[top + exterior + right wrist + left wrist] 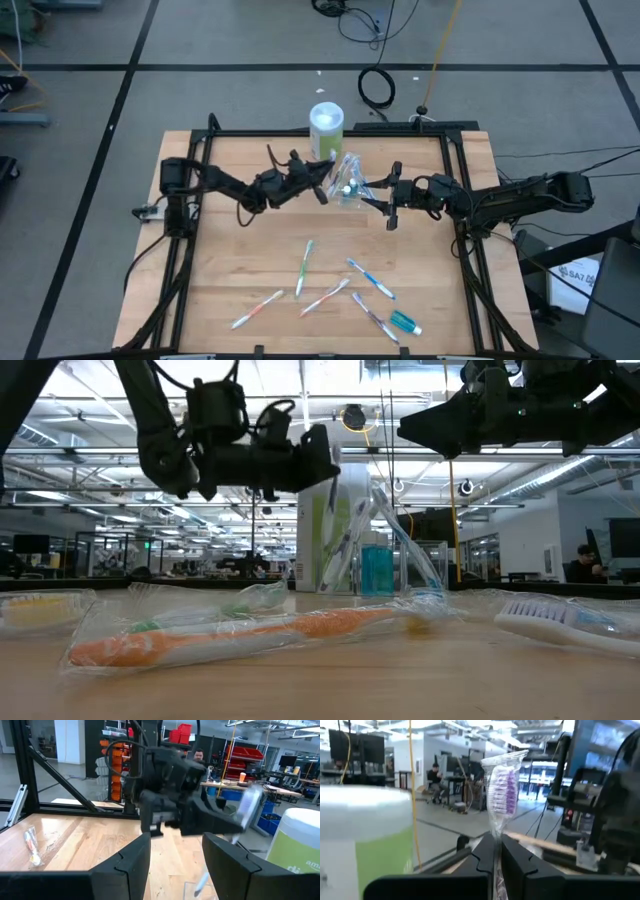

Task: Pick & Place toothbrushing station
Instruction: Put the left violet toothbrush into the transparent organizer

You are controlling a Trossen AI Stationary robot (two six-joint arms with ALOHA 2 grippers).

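Left tool (496, 865) is clamped on a wrapped toothbrush (501, 795) beside the clear bag (350, 185) at frame centre; right tool (176, 857) stands apart; five loose toothbrushes (304, 267) and one teal tube (404, 322) remain on the counter (230, 250).

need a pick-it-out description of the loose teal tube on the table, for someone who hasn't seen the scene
Start at the wooden table and go to its near right corner, away from the green-and-white canister at the far edge. The teal tube lies there beside wrapped toothbrushes; it alone is short, stubby and teal with a white cap.

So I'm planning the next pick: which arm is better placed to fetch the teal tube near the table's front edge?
Probably the right. The teal tube lies on the right gripper's side, and that gripper is open, while the left gripper is shut on a wrapped toothbrush.
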